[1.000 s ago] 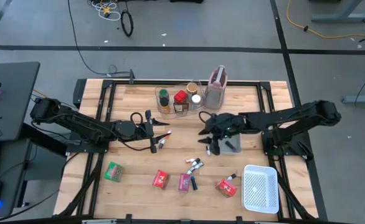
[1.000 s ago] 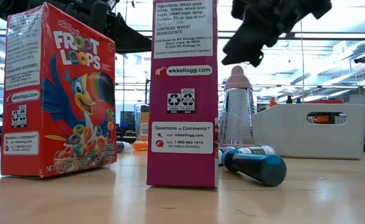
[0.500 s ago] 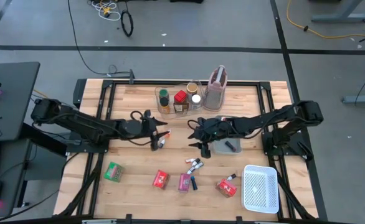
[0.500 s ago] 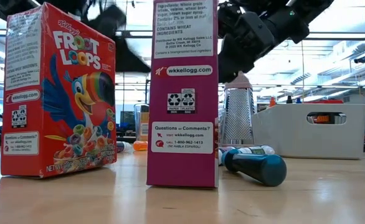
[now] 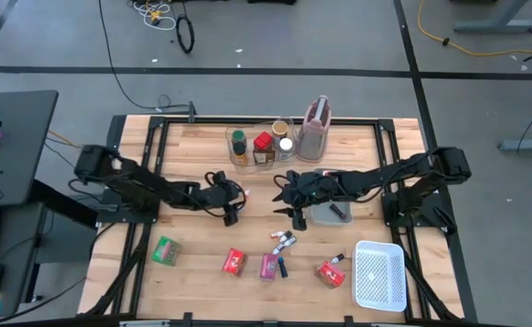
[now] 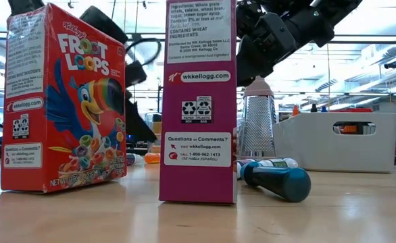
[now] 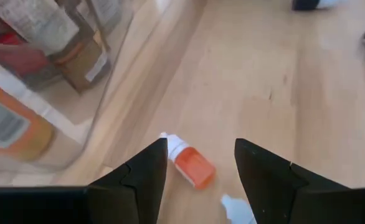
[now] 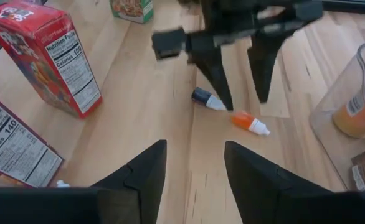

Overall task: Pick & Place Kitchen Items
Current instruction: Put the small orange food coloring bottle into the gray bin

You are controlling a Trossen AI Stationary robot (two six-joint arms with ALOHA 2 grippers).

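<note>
I see clear bin [image 5: 259, 145] at table back holding spice jars [image 5: 263, 143]. Left gripper [image 7: 198, 163] fingers apart, empty, over white-capped orange bottle [image 7: 190, 163] beside bin. Right gripper [image 8: 194, 163] apart, empty, nearby.

Own fingers [image 8: 139, 174] parted. Beyond, left gripper [image 8: 238, 78] open over orange bottle [image 8: 250, 122] and dark-capped bottle [image 8: 208, 99]; red box [image 8: 45, 53] nearby.

The table [image 5: 193, 145] was pale wood planks with a smooth, faintly shiny finish. The bin [image 7: 58, 93] was clear glossy plastic. The cereal boxes [image 6: 63, 101] were glossy printed card. The grater [image 6: 257, 125] was shiny perforated metal. The basket [image 5: 379, 274] was white mesh. The gripper fingers [image 8: 139, 180] were matt black.
</note>
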